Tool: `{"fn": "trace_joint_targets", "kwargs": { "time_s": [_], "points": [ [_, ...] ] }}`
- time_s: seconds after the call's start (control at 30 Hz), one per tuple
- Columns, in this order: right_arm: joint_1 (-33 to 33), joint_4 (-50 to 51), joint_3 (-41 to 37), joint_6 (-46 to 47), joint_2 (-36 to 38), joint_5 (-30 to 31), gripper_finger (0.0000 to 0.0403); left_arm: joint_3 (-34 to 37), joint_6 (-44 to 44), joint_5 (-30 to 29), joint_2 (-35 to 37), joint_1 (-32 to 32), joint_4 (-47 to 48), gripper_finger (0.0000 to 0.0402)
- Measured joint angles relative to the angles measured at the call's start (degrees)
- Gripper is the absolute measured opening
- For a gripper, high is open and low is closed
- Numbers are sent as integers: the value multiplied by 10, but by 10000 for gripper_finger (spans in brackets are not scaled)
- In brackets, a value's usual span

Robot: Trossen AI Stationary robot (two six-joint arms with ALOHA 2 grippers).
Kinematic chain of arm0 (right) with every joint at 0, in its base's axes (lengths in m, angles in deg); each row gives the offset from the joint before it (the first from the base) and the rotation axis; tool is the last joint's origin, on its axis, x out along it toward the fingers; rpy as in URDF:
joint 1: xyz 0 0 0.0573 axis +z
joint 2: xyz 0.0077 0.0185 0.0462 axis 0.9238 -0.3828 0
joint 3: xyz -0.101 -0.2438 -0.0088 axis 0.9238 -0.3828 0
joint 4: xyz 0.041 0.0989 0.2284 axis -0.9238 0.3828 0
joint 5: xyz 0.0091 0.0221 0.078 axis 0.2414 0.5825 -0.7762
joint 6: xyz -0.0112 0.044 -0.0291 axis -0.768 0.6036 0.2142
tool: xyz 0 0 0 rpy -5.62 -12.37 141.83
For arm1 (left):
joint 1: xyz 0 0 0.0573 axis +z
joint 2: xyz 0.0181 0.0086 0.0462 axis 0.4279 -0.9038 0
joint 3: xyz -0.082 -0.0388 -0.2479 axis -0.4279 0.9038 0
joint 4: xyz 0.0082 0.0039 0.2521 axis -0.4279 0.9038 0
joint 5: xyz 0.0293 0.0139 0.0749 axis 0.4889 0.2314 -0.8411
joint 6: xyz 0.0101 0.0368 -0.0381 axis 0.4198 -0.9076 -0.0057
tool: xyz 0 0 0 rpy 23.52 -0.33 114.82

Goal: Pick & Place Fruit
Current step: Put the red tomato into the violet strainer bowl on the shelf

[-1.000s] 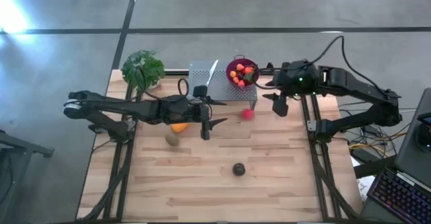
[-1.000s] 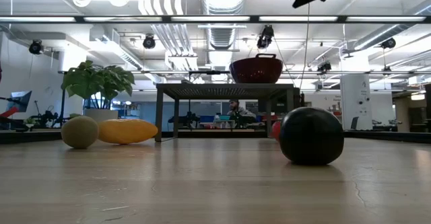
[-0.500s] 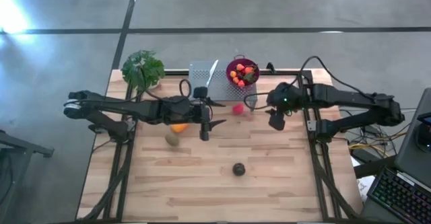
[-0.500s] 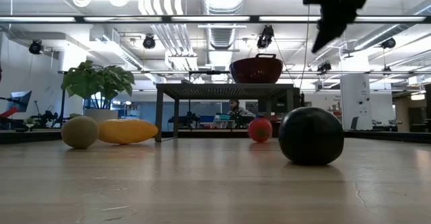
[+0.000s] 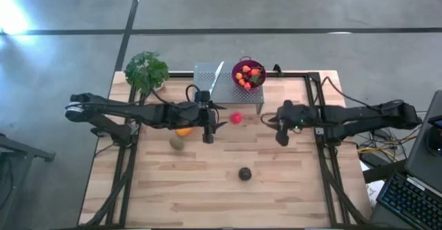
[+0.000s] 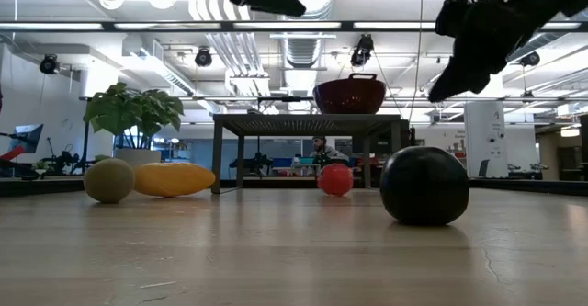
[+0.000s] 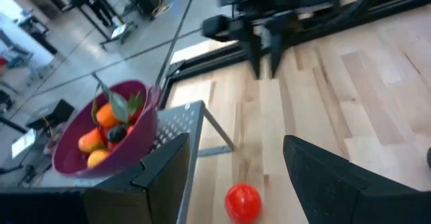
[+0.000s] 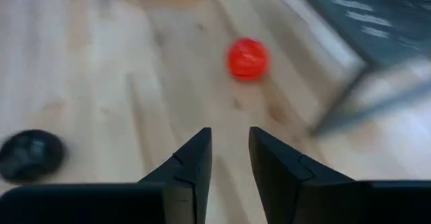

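The red ball (image 5: pixel 236 118) lies on the table between both grippers, and also shows in the low view as the red ball (image 6: pixel 335 179). My left gripper (image 5: pixel 215 117) is open just left of it and above it; its wrist view shows the red ball (image 7: pixel 242 202) below the spread fingers. My right gripper (image 5: pixel 277 135) hangs over the table right of the ball, fingers a narrow gap apart, holding nothing. The elongated orange fruit (image 5: pixel 183 130), olive-green fruit (image 5: pixel 177 143) and dark purple ball (image 5: pixel 244 173) rest on the table. Small red and orange pieces fill the purple colander (image 5: pixel 248 74).
The colander stands on a grey perforated stand (image 5: pixel 224 79) at the far edge, with a leafy plant (image 5: pixel 146 71) at the far left corner. Bare wood (image 5: pixel 207 195) stretches along the near side. A person (image 6: pixel 320 146) sits in the room beyond the table.
My right gripper has come away from the colander side, moving toward the near edge and down. The red ball has rolled along the table toward the left, from beside the right gripper to beside the left gripper. My left gripper has sunk a little.
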State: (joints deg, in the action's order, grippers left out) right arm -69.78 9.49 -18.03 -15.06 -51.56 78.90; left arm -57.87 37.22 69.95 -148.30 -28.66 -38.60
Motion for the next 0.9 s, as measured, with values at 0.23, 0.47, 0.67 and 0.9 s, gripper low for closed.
{"fn": "trace_joint_targets", "kwargs": {
  "time_s": [0.23,0.47,0.67,0.9],
  "points": [
    [63,-194,-56,-2,-70,43,102,14,27,-3,0,0,3,245],
    [68,-285,-31,4,-182,96,144,26,34,-45,0,0,13,245],
    [96,-284,24,38,-273,205,185,27,41,-60,0,1,38,245],
    [121,-280,88,102,-369,260,238,27,24,-83,0,1,57,245]
  ]
}}
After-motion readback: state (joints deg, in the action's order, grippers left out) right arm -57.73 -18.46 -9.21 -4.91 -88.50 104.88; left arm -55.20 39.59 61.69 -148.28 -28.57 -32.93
